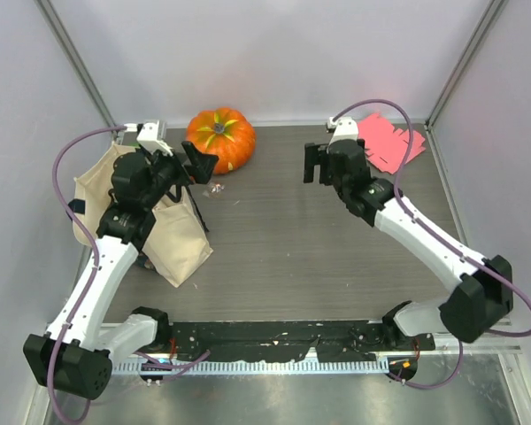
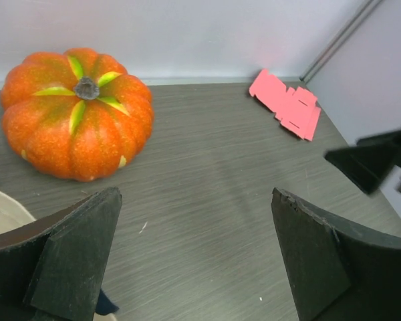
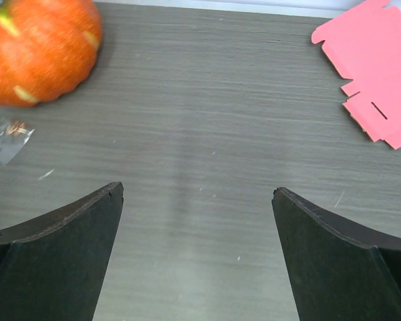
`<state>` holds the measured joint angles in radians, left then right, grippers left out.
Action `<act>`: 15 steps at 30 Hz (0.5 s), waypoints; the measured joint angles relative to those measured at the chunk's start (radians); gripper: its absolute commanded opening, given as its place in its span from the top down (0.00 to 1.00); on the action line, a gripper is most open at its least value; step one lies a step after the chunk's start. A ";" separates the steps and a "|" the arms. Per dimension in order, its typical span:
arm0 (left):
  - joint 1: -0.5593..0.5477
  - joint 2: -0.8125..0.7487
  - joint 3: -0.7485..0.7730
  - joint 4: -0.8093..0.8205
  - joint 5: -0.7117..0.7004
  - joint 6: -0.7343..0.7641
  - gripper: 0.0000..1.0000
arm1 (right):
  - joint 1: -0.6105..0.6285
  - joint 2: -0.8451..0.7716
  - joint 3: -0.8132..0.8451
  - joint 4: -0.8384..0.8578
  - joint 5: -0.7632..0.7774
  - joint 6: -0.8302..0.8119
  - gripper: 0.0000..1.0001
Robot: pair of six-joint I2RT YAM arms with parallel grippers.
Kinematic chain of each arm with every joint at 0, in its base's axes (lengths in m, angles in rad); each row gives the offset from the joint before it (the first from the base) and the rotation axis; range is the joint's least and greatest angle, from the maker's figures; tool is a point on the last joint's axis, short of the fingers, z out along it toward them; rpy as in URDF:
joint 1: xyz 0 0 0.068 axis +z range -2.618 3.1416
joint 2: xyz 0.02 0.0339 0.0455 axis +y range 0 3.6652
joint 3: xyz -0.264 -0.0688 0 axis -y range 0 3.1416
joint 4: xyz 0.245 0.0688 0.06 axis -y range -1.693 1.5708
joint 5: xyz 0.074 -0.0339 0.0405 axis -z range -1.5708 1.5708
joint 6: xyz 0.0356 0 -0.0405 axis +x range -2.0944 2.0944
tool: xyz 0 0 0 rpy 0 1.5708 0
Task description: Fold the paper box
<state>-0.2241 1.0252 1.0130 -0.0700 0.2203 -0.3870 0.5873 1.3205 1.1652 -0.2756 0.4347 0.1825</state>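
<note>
The box (image 1: 388, 142) lies flat on the table (image 1: 292, 248) at its two o'clock corner, untouched. The left gripper (image 2: 197, 200) and right gripper (image 3: 199, 194) both gape wide, holding nothing. The pumpkin (image 1: 221, 139) sits at eleven o'clock, with a small clear scrap (image 3: 10, 137), perhaps a wrapper, just beside it.

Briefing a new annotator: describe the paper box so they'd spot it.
Go to the table's far right corner. Flat there, right of the right hand, lies the paper box, a pink-red sheet with tabs and notched edges. Nothing else is flat and pink: the pumpkin is round orange, the tote bag beige.
</note>
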 measured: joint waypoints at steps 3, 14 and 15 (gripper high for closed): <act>-0.031 -0.004 0.000 -0.003 -0.004 0.017 0.00 | -0.121 0.074 0.021 0.056 -0.105 0.022 0.02; -0.136 -0.009 -0.009 -0.001 0.004 0.029 0.01 | -0.785 0.217 -0.128 0.367 -0.493 0.380 0.01; -0.144 -0.010 -0.011 -0.001 0.008 0.029 0.00 | -0.824 0.233 -0.171 0.417 -0.520 0.430 0.01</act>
<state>-0.3679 1.0157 1.0019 -0.0708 0.2279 -0.3580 -0.2367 1.5532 0.9947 0.1413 -0.0853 0.6121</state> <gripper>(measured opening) 0.996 0.988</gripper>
